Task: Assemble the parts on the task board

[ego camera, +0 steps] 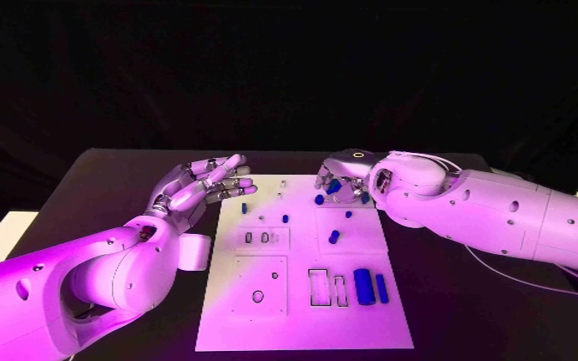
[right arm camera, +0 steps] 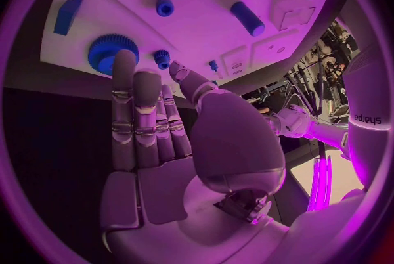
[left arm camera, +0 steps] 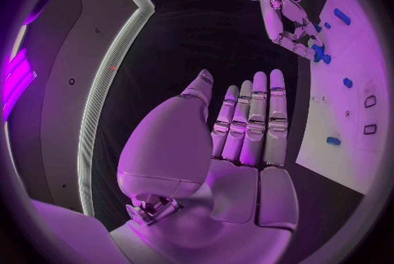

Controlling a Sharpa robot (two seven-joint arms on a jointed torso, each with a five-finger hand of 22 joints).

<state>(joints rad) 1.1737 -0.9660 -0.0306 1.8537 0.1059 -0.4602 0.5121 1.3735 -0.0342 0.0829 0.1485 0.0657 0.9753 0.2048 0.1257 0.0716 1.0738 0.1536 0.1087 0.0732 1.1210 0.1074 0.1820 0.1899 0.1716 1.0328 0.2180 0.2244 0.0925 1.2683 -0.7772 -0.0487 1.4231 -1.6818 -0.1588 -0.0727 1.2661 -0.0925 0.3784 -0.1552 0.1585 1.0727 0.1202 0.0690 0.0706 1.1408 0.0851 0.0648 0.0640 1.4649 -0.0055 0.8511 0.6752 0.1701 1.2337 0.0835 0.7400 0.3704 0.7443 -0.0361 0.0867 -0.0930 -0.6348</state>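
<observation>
L hand [ego camera: 205, 181] hovers at task board's [ego camera: 301, 319] far-left edge, fingers released, holding nothing. R hand [ego camera: 341, 179] over far-right parts [ego camera: 334, 236], fingers also released.

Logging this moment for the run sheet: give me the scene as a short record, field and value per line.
surface: black table
task board: white plate, mid-table
parts: blue pieces scattered on the board, e.g. a cylinder near its right edge, a large gear at the far end
left hand: fingers apart, holding nothing, beside the board's far left corner
right hand: fingers extended over the board's far end, holding nothing
</observation>
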